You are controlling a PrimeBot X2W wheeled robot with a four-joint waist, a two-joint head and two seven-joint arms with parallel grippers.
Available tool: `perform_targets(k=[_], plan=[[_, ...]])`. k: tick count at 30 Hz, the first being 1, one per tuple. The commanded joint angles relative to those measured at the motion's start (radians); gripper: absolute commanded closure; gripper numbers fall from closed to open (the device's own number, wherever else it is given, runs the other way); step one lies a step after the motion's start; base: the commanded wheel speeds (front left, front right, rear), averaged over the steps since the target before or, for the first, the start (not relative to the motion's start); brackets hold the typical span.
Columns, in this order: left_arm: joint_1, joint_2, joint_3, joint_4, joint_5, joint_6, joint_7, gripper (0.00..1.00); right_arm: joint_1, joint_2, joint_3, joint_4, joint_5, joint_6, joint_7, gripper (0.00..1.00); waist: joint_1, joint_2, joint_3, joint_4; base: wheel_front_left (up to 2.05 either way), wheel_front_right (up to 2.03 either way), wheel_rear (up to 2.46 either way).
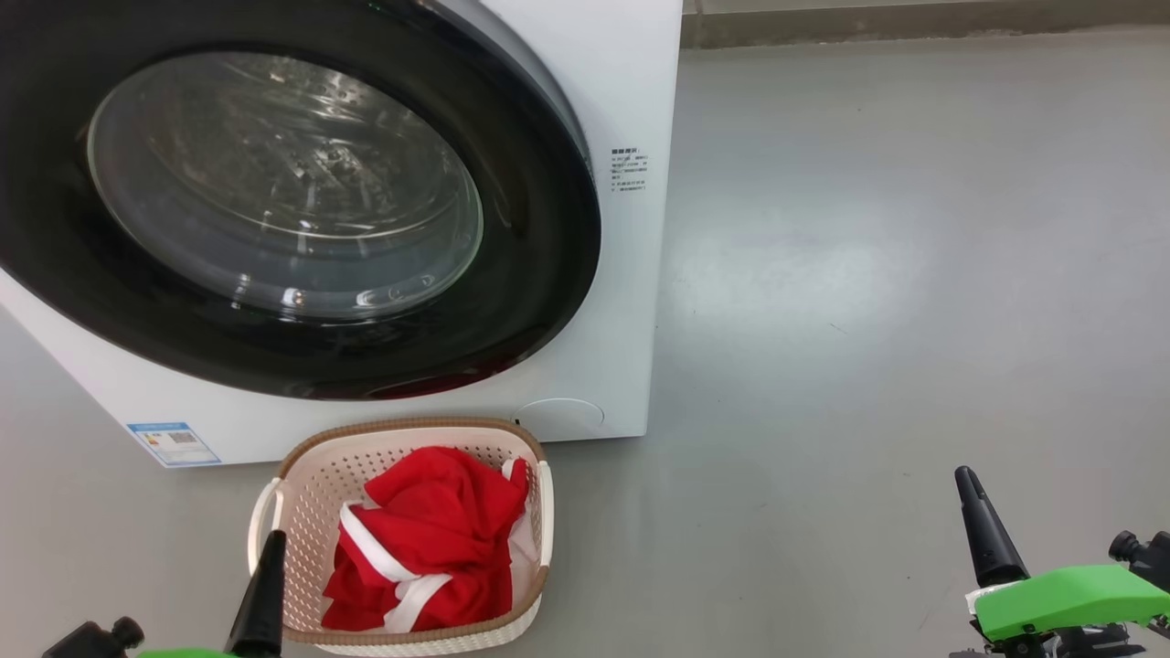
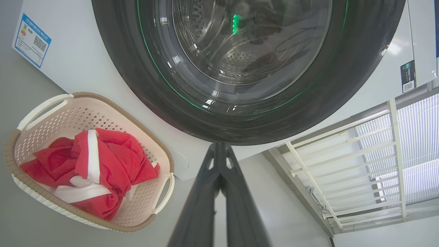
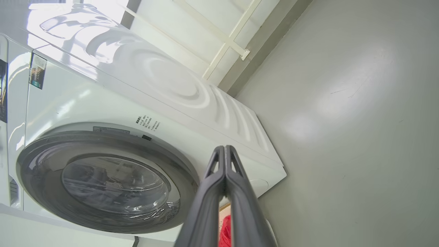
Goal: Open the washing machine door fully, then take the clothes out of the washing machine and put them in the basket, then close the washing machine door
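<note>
The washing machine door (image 1: 539, 238), black-rimmed with a glass bowl, lies flat against the front of the white washing machine (image 1: 631, 82). Below it the cream basket (image 1: 411, 427) stands on the floor, and the red clothes (image 1: 430, 530) with white bands are piled inside. My left gripper (image 1: 271, 548) is shut and empty at the basket's near left corner. At the lower right my right gripper (image 1: 971, 489) is shut and empty over bare floor. The left wrist view looks past my left gripper (image 2: 219, 146) at the door (image 2: 343, 89), basket (image 2: 113, 103) and clothes (image 2: 103, 161). Beyond my right gripper (image 3: 224, 149), the right wrist view has the door (image 3: 41, 192).
A blue label (image 1: 174, 443) sits low on the machine's front. Grey floor (image 1: 914, 274) stretches to the machine's right, up to the wall's base (image 1: 914, 23). A white-framed window wall (image 2: 360, 164) stands behind the machine.
</note>
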Motion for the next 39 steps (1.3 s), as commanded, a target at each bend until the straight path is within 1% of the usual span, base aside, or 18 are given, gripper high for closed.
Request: perform_targets(k=[1,39], plan=[[-0.042,0.006,0.026,-0.029,-0.021,-0.004,0.006,1.00,-0.049,-0.018,0.010,-0.029,0.022,0.000,0.005,1.00,0.0000,-0.0001,-0.001,0.000,0.00,0.00,0.00],[-0.064,-0.014,0.052,-0.046,-0.407,-0.006,0.115,1.00,-0.088,-0.023,-0.006,-0.044,0.395,-0.001,0.112,1.00,0.0000,-0.0001,-0.027,0.006,0.00,0.00,0.00]])
